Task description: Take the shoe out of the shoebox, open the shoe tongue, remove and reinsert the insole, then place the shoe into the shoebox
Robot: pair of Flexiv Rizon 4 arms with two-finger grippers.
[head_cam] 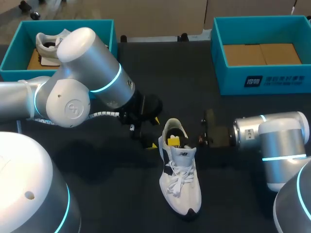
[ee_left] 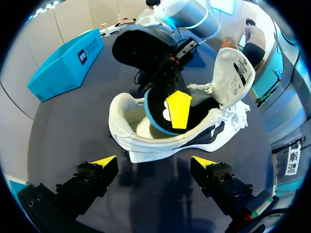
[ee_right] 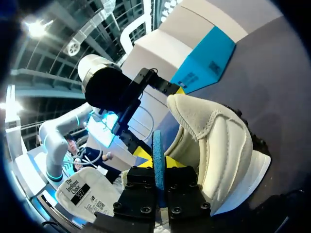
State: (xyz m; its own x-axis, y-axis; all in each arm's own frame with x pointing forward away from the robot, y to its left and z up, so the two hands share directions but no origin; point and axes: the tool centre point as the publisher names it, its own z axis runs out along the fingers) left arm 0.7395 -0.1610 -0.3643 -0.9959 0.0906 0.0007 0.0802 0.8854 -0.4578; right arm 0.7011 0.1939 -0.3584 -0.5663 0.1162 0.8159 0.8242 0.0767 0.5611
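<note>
Roughly midway between the black table's [head_cam: 92, 189] side edges lies the white lace-up shoe [head_cam: 179, 180], its blue-rimmed black insole [ee_left: 156, 104], front hidden inside, pinched by the level right gripper [ee_right: 158, 164], while the left gripper [ee_left: 154, 162] hovers spread and empty beside the heel.

Two teal shoeboxes [head_cam: 10, 53] [head_cam: 228, 80], two white shoes [head_cam: 180, 179] [head_cam: 48, 46], one insole [ee_left: 154, 104], two robot arms [head_cam: 92, 63] [head_cam: 277, 141], two yellow-tipped tools [ee_left: 154, 161] [ee_right: 156, 164]
</note>
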